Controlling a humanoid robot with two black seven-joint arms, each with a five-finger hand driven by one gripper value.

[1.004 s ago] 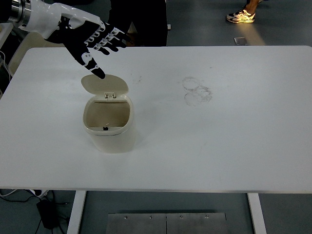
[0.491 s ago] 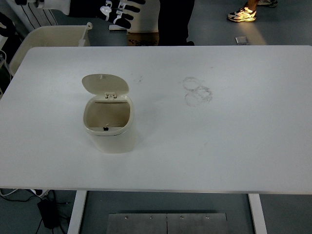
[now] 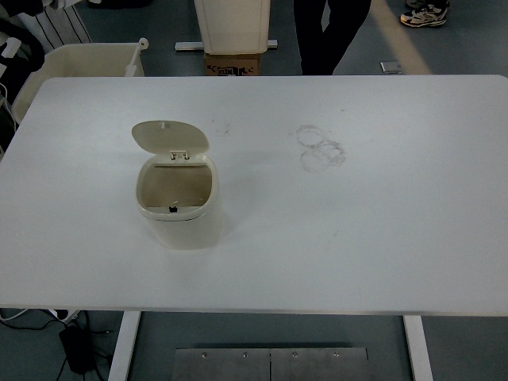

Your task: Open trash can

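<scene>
A white table point(image 3: 381, 238) fills most of the top view, standing on white legs over a grey floor point(image 3: 468, 349). On its left half stands a small cream trash can point(image 3: 181, 218) with its lid point(image 3: 170, 136) tipped back and open. Faint ring-shaped smudges point(image 3: 320, 148) mark the tabletop right of centre.

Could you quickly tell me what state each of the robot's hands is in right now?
Left hand: not in view.
Right hand: not in view.
</scene>
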